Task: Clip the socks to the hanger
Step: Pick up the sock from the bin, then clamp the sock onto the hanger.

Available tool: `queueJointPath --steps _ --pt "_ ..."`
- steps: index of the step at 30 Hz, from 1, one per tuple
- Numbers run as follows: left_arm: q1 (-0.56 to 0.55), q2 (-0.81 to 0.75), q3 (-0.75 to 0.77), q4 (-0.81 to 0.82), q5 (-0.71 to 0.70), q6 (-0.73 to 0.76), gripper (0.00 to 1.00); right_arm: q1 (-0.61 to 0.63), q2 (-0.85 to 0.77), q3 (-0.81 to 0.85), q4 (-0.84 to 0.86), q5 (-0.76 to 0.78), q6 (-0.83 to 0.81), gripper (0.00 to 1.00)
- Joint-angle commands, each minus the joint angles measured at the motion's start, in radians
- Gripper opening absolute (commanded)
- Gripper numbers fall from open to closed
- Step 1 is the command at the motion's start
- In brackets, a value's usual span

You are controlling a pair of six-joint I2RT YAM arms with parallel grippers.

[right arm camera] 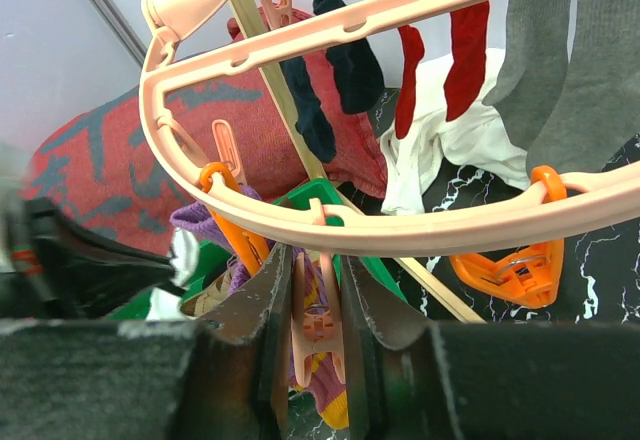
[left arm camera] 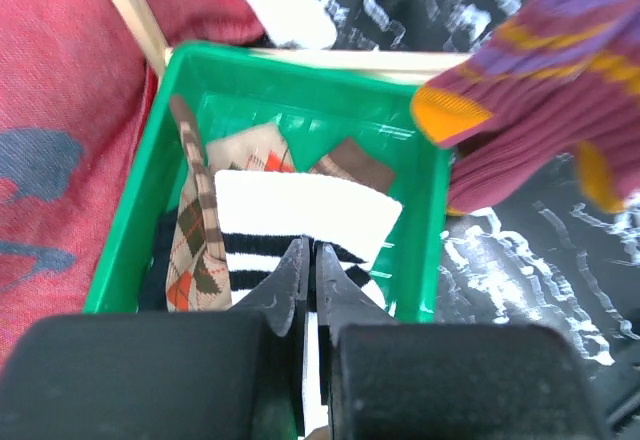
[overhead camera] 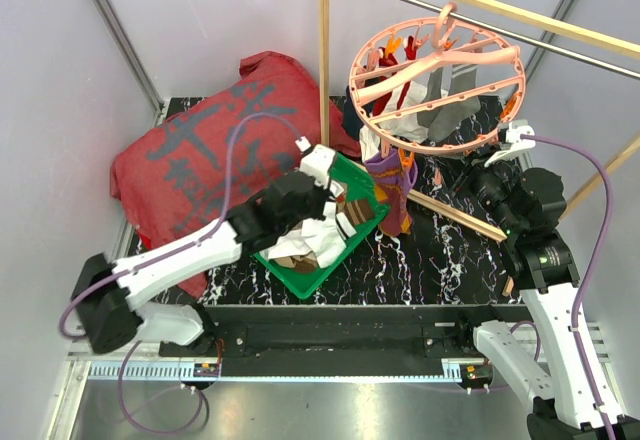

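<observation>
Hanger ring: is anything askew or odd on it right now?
Yes. The hanger appears to hang tilted rather than level, with the right gripper gripping a pink clip on its near rim. The purple-orange striped sock dangles low beside the green tray's corner. Nothing looks spilled or broken.

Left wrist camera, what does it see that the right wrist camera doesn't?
Only the left wrist view looks down into the green tray: a white sock with black stripes pinched by the shut left end effector, beside an argyle sock. Only the right wrist view shows the pink hanger with orange clips, hanging red socks and grey socks, and the right end effector closed on a pink clip. Both show the red cloth, the green tray and the purple-orange striped sock.
</observation>
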Motion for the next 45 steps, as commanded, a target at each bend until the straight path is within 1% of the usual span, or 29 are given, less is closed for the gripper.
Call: queueJointPath --steps 1,2,5,10,11,13,17,23,28,36,45 --pt "-0.015 -0.169 -0.051 0.225 0.056 0.039 0.0 0.003 0.012 0.028 0.015 0.034 0.009 0.17" --pt "-0.022 -0.214 -0.054 0.253 0.068 0.048 0.0 0.003 0.015 0.029 0.014 0.034 0.011 0.17" --pt "-0.085 -0.272 -0.03 0.284 0.108 0.091 0.0 0.003 0.024 0.034 0.017 0.034 0.025 0.17" --pt "-0.188 -0.283 0.018 0.339 0.198 0.096 0.0 0.003 0.036 0.042 0.018 0.03 0.046 0.16" --pt "-0.218 -0.27 0.03 0.371 0.204 0.095 0.0 0.003 0.036 0.046 0.018 0.029 0.049 0.16" --pt "-0.243 -0.245 0.047 0.413 0.218 0.085 0.0 0.003 0.041 0.051 0.018 0.027 0.061 0.17" --pt "-0.292 -0.118 0.105 0.518 0.246 0.068 0.0 0.003 0.047 0.061 0.017 0.024 0.091 0.16" --pt "-0.309 0.06 0.182 0.595 0.27 0.039 0.0 0.003 0.042 0.089 0.015 0.009 0.11 0.16" --pt "-0.308 0.163 0.231 0.578 0.252 0.056 0.0 0.003 0.03 0.106 0.012 -0.005 0.127 0.16" --pt "-0.306 0.249 0.274 0.575 0.199 0.082 0.0 0.001 0.019 0.111 0.011 -0.008 0.135 0.16" --pt "-0.295 0.272 0.288 0.572 0.148 0.079 0.0 0.001 0.015 0.103 0.009 -0.006 0.143 0.17"
